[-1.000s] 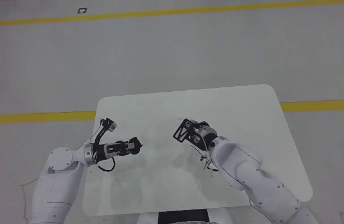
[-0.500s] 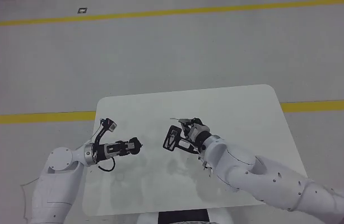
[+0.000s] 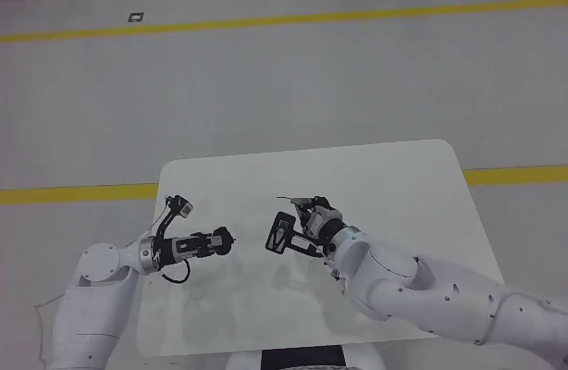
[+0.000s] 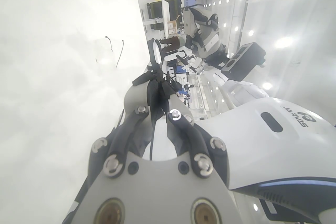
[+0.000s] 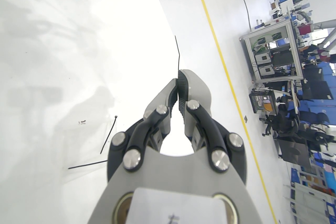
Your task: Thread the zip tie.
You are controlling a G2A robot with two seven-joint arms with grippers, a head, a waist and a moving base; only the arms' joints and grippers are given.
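My right gripper (image 5: pixel 178 80) is shut on a thin black zip tie (image 5: pixel 178 54) whose free end sticks out past the fingertips. From above, that gripper (image 3: pixel 306 203) hovers over the middle of the white table (image 3: pixel 404 176), the tie's tip (image 3: pixel 282 198) pointing left. My left gripper (image 3: pixel 227 239) is held a short way to its left, facing it. In the left wrist view the left gripper (image 4: pixel 155 80) is shut on a black strand of zip tie (image 4: pixel 151 135) that runs back between the fingers. The two grippers are apart.
Two spare black zip ties (image 5: pixel 108 135) (image 5: pixel 86 164) lie on the table beside my right arm, also seen as zip ties (image 4: pixel 120 53) from the left wrist. Beyond the table is floor with a yellow line (image 3: pixel 71 193).
My right gripper has swung left, closer to the left gripper, and turned so the zip tie's tip now points left. The left arm has kept still.
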